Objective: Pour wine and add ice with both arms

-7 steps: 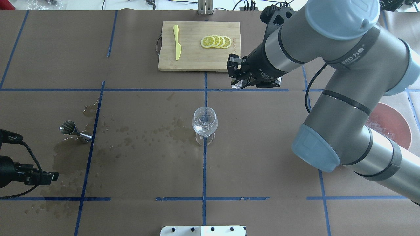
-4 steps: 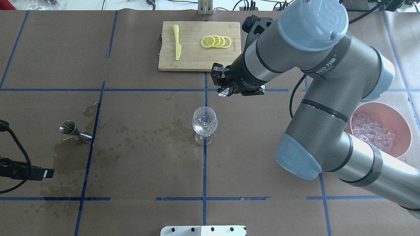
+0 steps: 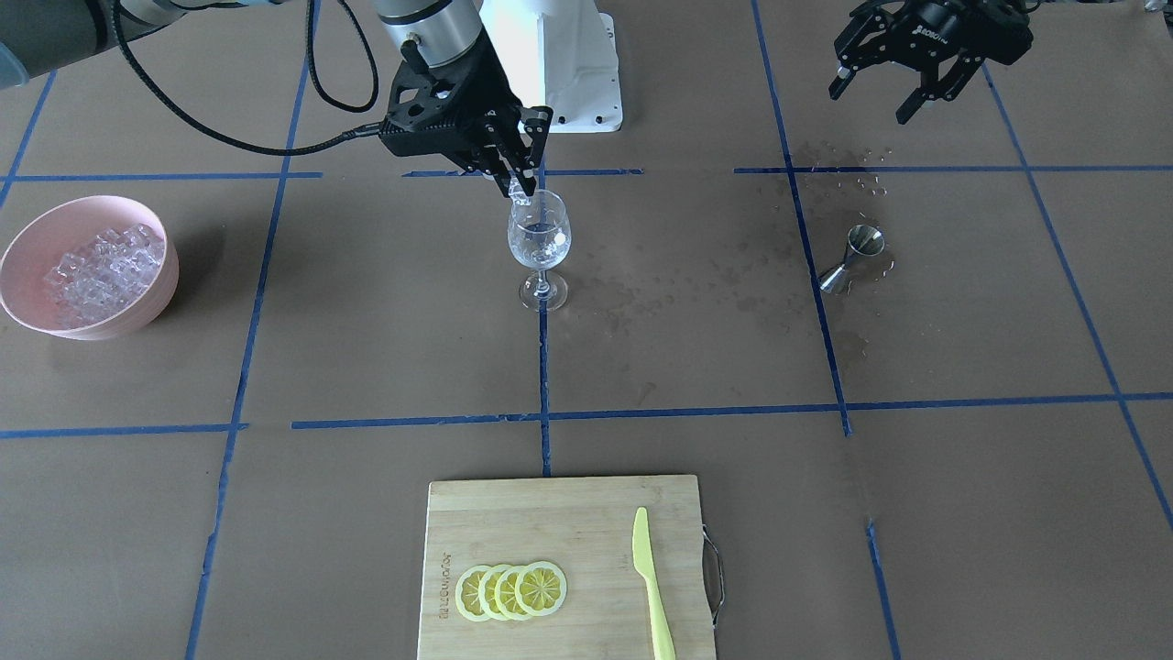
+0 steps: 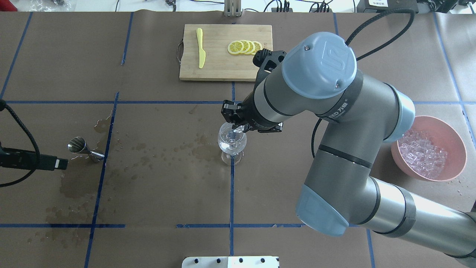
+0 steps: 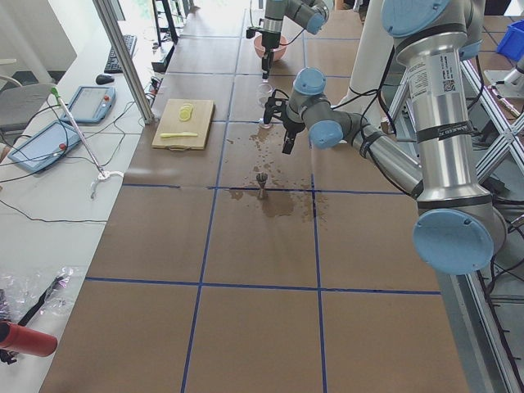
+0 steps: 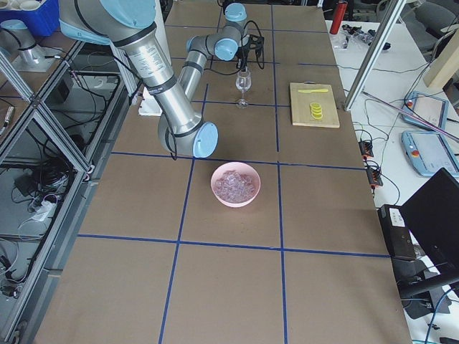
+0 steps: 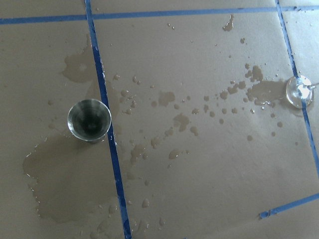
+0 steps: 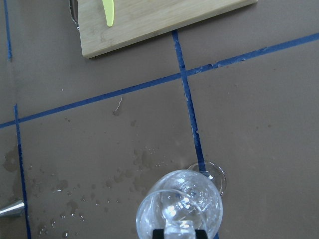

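My right gripper [image 3: 516, 186] hangs just above the rim of the wine glass [image 3: 539, 240], shut on a clear ice cube [image 3: 520, 191]. In the overhead view the gripper [image 4: 238, 127] is over the glass [image 4: 232, 143]. The right wrist view shows the cube [image 8: 178, 230] between the fingertips, directly over the glass mouth [image 8: 179, 206]; the glass holds clear contents. More ice [image 3: 96, 266] fills a pink bowl [image 3: 137, 312]. My left gripper [image 3: 875, 99] is open and empty, hovering near the steel jigger [image 3: 852, 255].
A cutting board [image 4: 226, 52] with lemon slices [image 4: 245, 47] and a yellow knife [image 4: 200, 47] lies beyond the glass. The pink bowl [image 4: 448, 128] sits clear, to the right of my right arm. Wet spill patches [image 7: 164, 139] spread around the jigger [image 7: 89, 119].
My right arm has carried the ice cube from beside the cutting board to just above the glass, uncovering the pink bowl. The left arm has shifted slightly forward.
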### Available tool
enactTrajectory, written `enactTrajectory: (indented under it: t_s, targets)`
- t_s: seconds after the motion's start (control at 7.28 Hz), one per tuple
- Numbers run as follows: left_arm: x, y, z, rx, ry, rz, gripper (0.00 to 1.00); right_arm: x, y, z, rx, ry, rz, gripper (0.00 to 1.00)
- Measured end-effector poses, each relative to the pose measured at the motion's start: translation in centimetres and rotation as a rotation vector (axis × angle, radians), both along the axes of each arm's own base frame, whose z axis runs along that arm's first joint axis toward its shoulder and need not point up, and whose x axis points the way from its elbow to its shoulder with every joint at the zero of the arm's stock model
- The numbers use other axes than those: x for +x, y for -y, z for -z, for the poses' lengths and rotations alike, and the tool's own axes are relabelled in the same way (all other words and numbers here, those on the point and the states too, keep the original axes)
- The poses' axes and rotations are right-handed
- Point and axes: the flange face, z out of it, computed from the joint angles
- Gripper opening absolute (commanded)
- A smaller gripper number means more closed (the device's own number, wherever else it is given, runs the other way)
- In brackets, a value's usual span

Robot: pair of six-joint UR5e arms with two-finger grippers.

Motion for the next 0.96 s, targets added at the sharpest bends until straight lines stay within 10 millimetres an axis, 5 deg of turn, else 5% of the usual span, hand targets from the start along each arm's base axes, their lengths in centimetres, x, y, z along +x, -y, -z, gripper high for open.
enactTrajectory:
  t_s: [0.41,0.96]
  targets:
    - [-1.8,3.1,3.3,0.026,0.052,0.052,1.00,-0.8,-0.7,0.3,-0.029,0.005,-0.013,0.99]
    - [-6.0,7.1,7.1,0.107,0.163,0.092,1.00,-0.7,-0.3,0.9,-0.035,0.013,-0.048,1.00]
